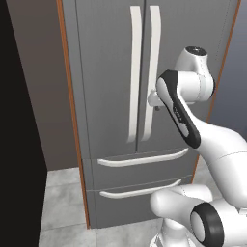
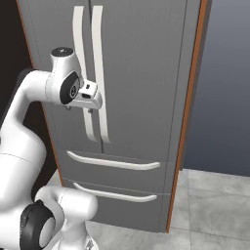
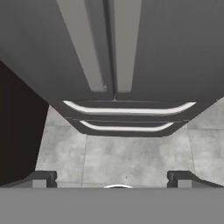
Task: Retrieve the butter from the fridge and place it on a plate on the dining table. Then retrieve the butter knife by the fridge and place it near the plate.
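Observation:
The tall dark grey fridge (image 1: 106,72) (image 2: 141,73) (image 3: 175,52) stands shut right in front of me. Its two long white door handles (image 1: 152,72) (image 2: 100,73) (image 3: 124,43) run side by side down the middle. My gripper (image 1: 155,105) (image 2: 79,109) (image 3: 111,178) hovers just in front of the handles at mid-height, pointing down along the doors. Its fingertips (image 3: 43,177) stand wide apart, open with nothing between them. The butter, the plate, the dining table and the butter knife are out of view.
Two bottom drawers with curved white handles (image 1: 142,159) (image 2: 113,163) (image 3: 129,108) sit under the doors. Brown wood panels (image 1: 72,120) (image 2: 188,122) frame the fridge. Grey tiled floor (image 3: 131,153) lies below, with a dark wall (image 1: 19,144) to the left.

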Controlling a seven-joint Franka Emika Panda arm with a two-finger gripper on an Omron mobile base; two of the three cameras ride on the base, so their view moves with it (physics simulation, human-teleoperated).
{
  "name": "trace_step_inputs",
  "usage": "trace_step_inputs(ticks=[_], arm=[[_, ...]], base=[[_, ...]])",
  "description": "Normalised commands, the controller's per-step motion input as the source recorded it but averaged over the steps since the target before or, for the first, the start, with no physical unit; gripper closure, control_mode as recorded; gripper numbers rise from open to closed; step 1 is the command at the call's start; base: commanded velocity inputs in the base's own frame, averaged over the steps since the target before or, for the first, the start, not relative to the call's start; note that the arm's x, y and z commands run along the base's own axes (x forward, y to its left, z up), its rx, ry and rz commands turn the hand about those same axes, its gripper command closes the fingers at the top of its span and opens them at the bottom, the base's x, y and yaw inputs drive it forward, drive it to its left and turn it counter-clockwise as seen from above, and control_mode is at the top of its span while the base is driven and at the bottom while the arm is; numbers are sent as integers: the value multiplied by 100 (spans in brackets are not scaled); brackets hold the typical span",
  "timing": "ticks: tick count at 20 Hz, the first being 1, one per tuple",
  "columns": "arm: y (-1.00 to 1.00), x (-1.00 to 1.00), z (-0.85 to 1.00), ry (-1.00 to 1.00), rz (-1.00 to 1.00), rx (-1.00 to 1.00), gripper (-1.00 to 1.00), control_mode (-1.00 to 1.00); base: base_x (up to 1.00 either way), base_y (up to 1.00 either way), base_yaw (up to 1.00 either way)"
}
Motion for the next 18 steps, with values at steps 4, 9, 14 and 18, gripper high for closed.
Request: trace_step_inputs(ticks=[4,9,14,18], arm=[[1,7,0,0,0,0,-100,-100],[3,47,0,0,0,0,-100,-100],[-18,21,-40,-6,2,-18,-100,-100],[-5,31,-47,-32,8,-11,-100,-100]], base=[[0,0,0],[0,0,0],[0,0,0],[0,0,0]])
